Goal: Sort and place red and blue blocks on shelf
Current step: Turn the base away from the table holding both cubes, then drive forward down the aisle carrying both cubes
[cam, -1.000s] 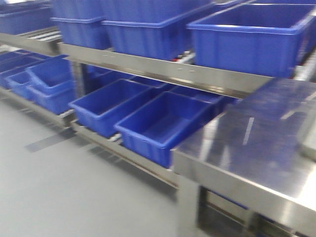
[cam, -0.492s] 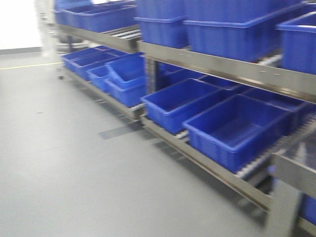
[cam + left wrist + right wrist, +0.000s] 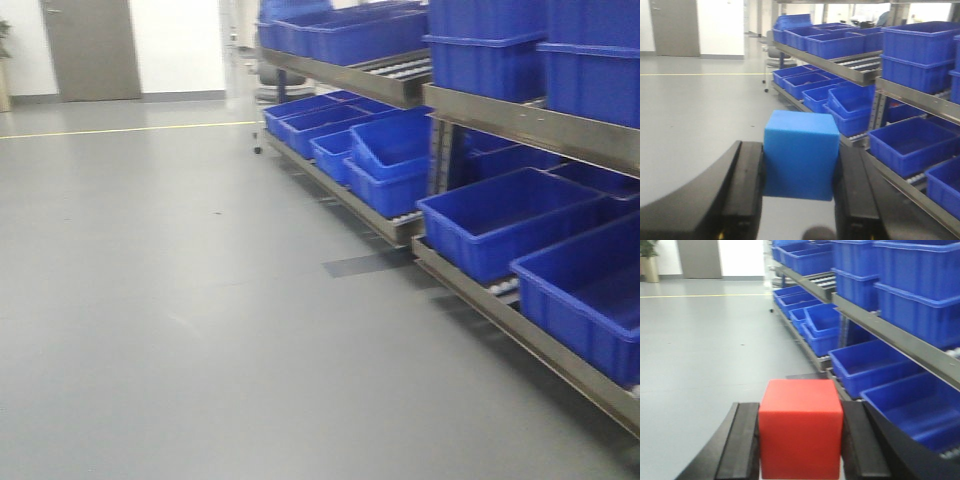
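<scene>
A sky-blue block [image 3: 800, 152] is clamped between the black fingers of my left gripper [image 3: 799, 185], held in the air above the grey floor. In the right wrist view a bright red block [image 3: 801, 427] sits squeezed between the pads of my right gripper [image 3: 801, 440]. The shelf [image 3: 520, 125] runs along the right side of every view, its steel rails carrying large blue bins [image 3: 505, 220] on two tiers. In the left wrist view the shelf [image 3: 850, 70] lies ahead and to the right of the blue block; in the right wrist view the shelf [image 3: 890, 335] is to the right of the red one. Neither arm shows in the front view.
Open grey floor [image 3: 150, 300] spreads to the left with a yellow line [image 3: 120, 130] across it. A grey door [image 3: 90, 48] stands in the far white wall. A potted plant [image 3: 649, 260] is at the far left corner. A dark patch [image 3: 365, 264] marks the floor near the shelf.
The front view has swung left: the shiny steel tabletop has left the frame, the shelf has slid to the right edge, and the open floor, door and yellow line have come into view.
</scene>
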`<state>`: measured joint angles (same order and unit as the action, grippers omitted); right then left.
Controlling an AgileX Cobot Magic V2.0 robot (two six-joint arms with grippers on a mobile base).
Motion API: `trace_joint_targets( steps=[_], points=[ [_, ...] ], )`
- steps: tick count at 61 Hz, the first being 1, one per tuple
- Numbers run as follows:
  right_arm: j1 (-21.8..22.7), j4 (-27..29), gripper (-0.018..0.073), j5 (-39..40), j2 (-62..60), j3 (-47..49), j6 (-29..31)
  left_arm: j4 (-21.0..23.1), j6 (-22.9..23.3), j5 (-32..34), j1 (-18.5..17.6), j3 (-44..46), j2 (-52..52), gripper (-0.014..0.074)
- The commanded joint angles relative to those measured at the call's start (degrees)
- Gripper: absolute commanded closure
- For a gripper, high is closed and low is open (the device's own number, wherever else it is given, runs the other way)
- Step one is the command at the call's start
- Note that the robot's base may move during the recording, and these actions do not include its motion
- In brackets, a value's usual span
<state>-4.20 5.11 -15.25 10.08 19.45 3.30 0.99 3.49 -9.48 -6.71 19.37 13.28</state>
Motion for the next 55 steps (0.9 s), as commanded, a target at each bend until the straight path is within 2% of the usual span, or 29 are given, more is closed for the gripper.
trace_joint_targets(
  steps=[1,55],
  points=[
    [0.27,0.0,0.0482,4.63,0.57,1.63,0.07,0.02,0.01,5.79,-0.33,1.47,0.43,0.0474],
    [0.27,0.0,0.0482,4.63,0.57,1.63,0.07,0.02,0.01,5.79,-0.33,1.47,0.43,0.0474]
  ],
)
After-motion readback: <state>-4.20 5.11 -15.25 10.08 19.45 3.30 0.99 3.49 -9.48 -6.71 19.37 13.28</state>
